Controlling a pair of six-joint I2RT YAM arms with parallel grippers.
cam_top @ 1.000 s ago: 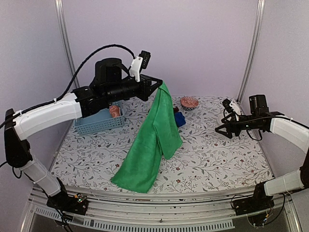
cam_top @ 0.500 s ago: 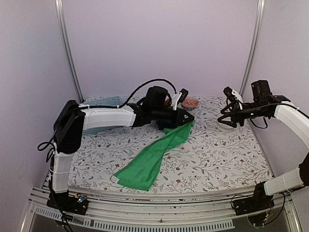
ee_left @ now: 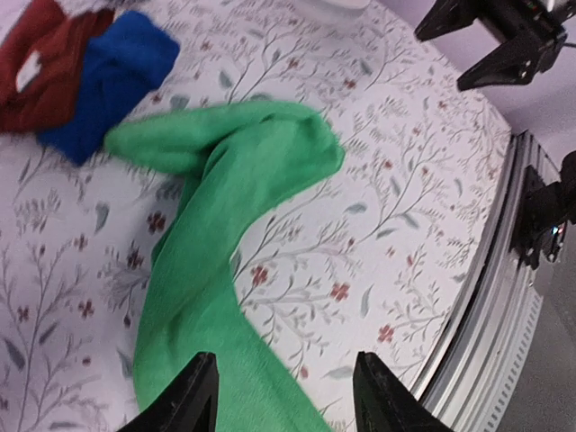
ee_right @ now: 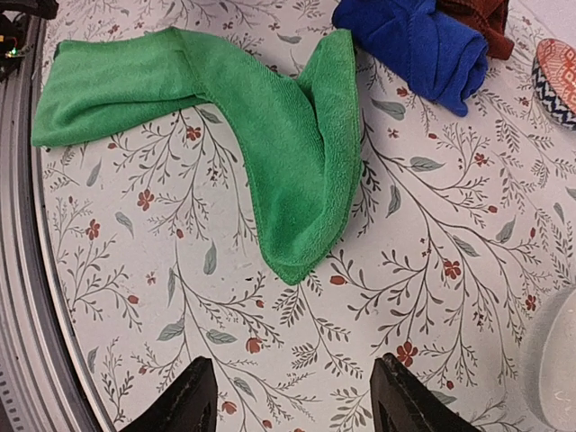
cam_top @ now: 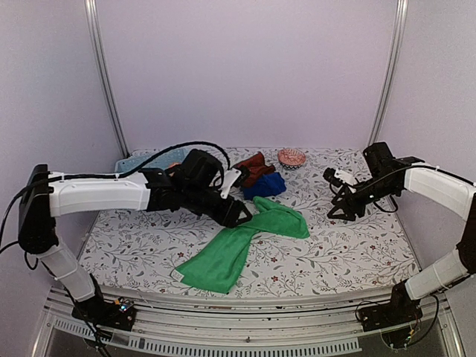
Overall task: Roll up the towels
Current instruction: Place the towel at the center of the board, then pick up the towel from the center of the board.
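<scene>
The green towel (cam_top: 245, 242) lies loose on the table in a long bent strip, its far end folded over (ee_right: 306, 153). My left gripper (cam_top: 239, 212) hovers well above its middle, open, nothing between the fingers; in the left wrist view the green towel (ee_left: 225, 198) runs under the left fingertip of the gripper (ee_left: 286, 400). A deep blue towel (cam_top: 265, 184) and a rust-brown towel (cam_top: 253, 165) lie rolled behind it. My right gripper (cam_top: 336, 208) is open over bare table, right of the green towel's folded end; its fingertips frame empty tablecloth (ee_right: 292, 405).
A patterned bowl (cam_top: 292, 157) stands at the back of the table. The light blue basket (cam_top: 128, 161) sits at the back left, mostly behind my left arm. A pale round object (ee_right: 558, 360) shows at the right wrist view's lower right edge. The table's front rail (cam_top: 245, 301) is near the towel's near end.
My left arm came down from holding the green towel high, let it go and opened; the towel now lies on the table. My right arm moved lower toward the towel.
</scene>
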